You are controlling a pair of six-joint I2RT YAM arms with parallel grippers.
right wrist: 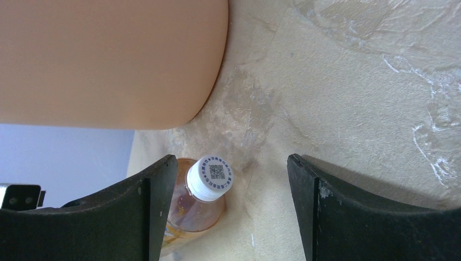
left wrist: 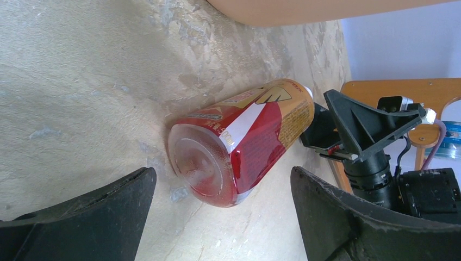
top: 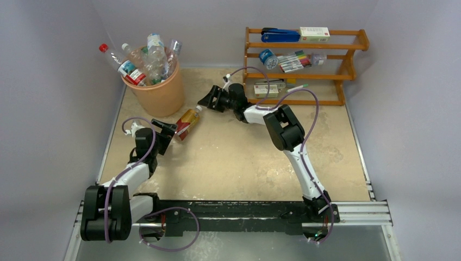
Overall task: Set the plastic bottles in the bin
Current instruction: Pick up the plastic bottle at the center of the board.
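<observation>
Bin (top: 161, 95) on mottled beige table (top: 234, 157), pale lilac walls (top: 54, 81)

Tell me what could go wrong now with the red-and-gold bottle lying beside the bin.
1. The open left gripper and open right gripper both face the red-and-gold plastic bottle from opposite ends; they may clash or shove it away.
2. Its white cap sits off-centre, near one right finger, so closing could roll it.
3. The round peach-orange plastic bin is heaped above its rim; another bottle might tumble off.
</observation>
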